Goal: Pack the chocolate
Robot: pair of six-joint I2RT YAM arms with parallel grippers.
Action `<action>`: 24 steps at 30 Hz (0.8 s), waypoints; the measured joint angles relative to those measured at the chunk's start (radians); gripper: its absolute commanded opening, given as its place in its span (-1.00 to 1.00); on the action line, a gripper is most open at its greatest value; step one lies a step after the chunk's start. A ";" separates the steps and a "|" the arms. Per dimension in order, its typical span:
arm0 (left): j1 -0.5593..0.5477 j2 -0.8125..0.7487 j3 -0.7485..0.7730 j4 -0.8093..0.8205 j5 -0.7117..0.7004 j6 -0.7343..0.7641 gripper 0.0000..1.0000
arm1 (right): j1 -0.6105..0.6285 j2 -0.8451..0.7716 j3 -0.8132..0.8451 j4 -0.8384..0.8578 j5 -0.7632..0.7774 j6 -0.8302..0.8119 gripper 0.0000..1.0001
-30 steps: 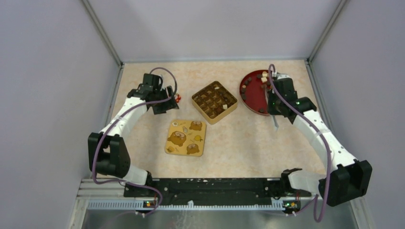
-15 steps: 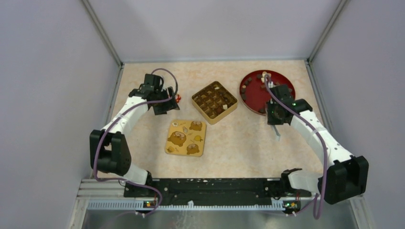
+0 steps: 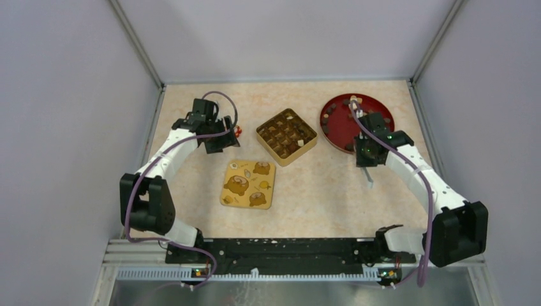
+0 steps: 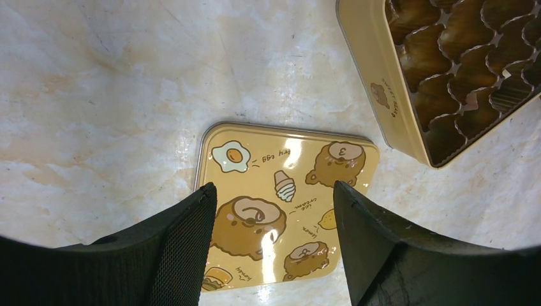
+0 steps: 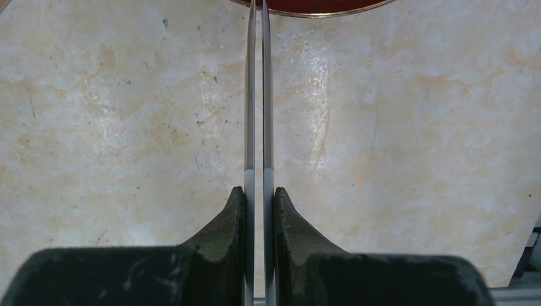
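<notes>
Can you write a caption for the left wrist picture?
Open left gripper framing the yellow cartoon lid, gold tin beside it.

The yellow lid [image 4: 287,191] reads "egg" (upside down).

The right gripper [image 5: 258,199] is clamped on a pair of tweezers [image 5: 250,95], whose two thin blades (nearly touching, a narrow slit between them) run straight up to the plate [image 5: 319,5]. Only a sliver of that red, gold-rimmed plate shows, and below it lies the marbled table [image 5: 415,127].
</notes>
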 measured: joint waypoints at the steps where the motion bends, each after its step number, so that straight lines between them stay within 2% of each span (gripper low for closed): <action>1: 0.000 0.000 0.000 0.001 0.000 0.000 0.44 | 0.000 0.004 0.000 0.004 0.000 0.000 -0.91; 15: 0.000 0.000 0.000 0.000 -0.008 0.001 0.45 | 0.000 0.103 0.016 0.148 0.013 -0.009 -0.91; 20: 0.000 -0.001 0.000 -0.001 -0.015 0.008 0.45 | 0.000 0.092 0.016 0.164 0.026 -0.009 -0.88; 24: 0.000 -0.001 0.000 -0.001 -0.027 0.015 0.45 | 0.000 0.059 0.016 0.162 0.026 -0.009 -0.65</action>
